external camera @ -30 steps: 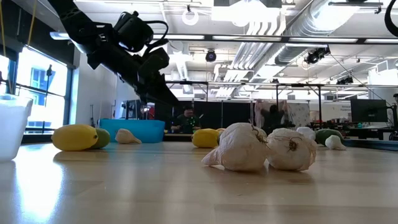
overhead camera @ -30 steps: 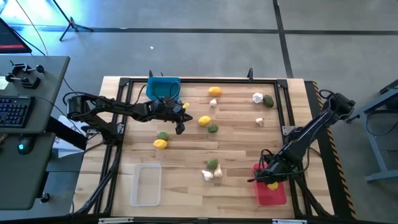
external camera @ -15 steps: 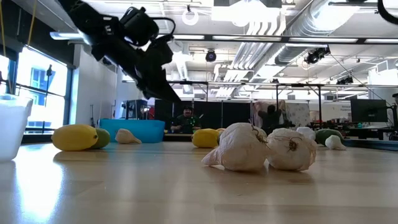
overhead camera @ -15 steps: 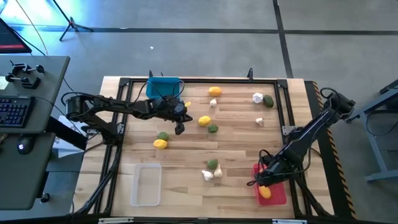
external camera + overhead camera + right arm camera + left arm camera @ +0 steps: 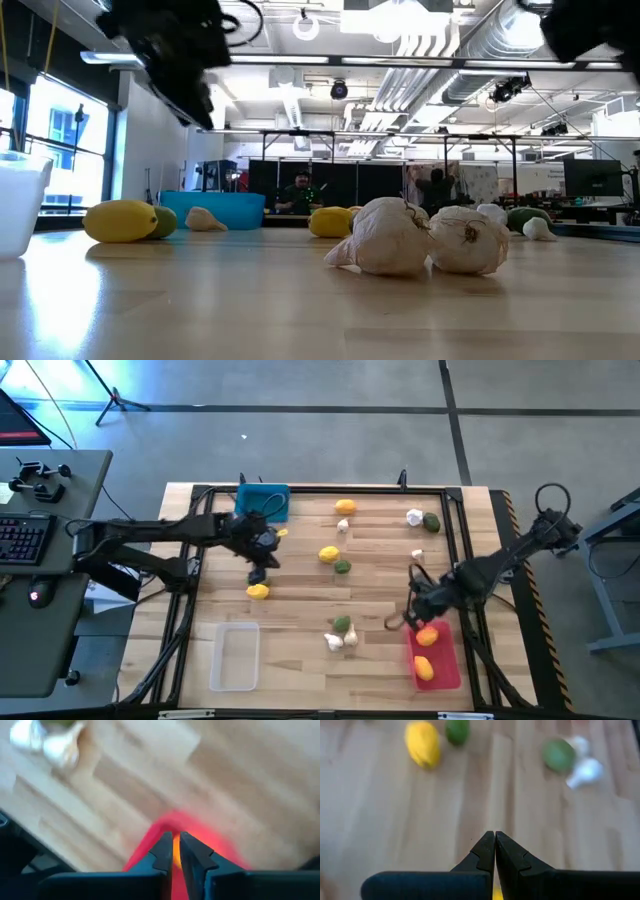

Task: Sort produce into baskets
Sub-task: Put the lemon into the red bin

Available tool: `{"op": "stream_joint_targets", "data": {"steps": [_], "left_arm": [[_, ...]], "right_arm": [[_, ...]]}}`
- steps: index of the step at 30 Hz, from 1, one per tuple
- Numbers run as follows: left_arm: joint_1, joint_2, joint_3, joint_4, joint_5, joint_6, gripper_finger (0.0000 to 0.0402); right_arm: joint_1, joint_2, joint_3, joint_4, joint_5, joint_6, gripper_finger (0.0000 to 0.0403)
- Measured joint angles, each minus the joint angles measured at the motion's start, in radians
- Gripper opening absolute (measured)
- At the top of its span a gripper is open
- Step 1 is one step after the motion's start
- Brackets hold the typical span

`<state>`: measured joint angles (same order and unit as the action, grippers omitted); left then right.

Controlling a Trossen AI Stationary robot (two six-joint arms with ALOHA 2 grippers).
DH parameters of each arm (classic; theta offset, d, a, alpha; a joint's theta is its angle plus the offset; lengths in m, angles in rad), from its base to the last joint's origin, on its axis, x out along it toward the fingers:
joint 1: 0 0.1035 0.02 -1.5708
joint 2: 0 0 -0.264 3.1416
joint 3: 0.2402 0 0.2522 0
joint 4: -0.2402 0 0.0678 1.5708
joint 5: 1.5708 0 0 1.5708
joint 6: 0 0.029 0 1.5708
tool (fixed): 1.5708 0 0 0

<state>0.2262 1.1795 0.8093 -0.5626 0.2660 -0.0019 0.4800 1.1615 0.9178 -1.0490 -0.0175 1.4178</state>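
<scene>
Mangoes point(image 5: 425, 652) lie in the red basket point(image 5: 445, 673), just below your right claw point(image 5: 411, 603), whose fingers are closed on nothing. Your left claw point(image 5: 257, 573), also closed and empty, hovers beside a lemon point(image 5: 258, 592) on the surface point(image 5: 380, 585).

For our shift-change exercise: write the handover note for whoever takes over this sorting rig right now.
Left gripper: shut, empty, over the lemon near table centre-left.
Right gripper: shut, empty, by the red basket.
Done: two mangoes in the red basket.
Left: blue basket contents unclear, clear basket empty; lemons, green fruits and garlic bulbs loose on the table.
</scene>
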Motion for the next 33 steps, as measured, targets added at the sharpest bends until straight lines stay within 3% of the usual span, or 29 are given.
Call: {"op": "stream_joint_targets", "data": {"steps": [7, 13, 22, 26, 33], "left_arm": [[-0.160, -0.165, 0.000, -0.286, -0.088, -0.137, 0.0003], [-0.294, -0.199, -0.002, -0.419, -0.138, -0.236, 0.0040], [-0.352, -0.130, -0.097, -0.393, -0.198, -0.364, 0.0169], [-0.350, -0.106, -0.149, -0.279, -0.232, -0.363, 0.0218], [-0.350, -0.054, -0.198, -0.165, -0.270, -0.346, 0.0241]], "right_arm": [[-0.246, -0.009, -0.023, 0.028, 0.000, -0.391, 0.0004], [-0.383, -0.010, -0.023, 0.092, -0.017, -0.570, 0.0004], [-0.480, -0.009, -0.024, 0.116, -0.032, -0.697, 0.0000], [-0.497, -0.009, -0.023, 0.125, -0.035, -0.720, 0.0000], [-0.500, -0.009, -0.024, 0.127, -0.039, -0.727, 0.0000]]}}
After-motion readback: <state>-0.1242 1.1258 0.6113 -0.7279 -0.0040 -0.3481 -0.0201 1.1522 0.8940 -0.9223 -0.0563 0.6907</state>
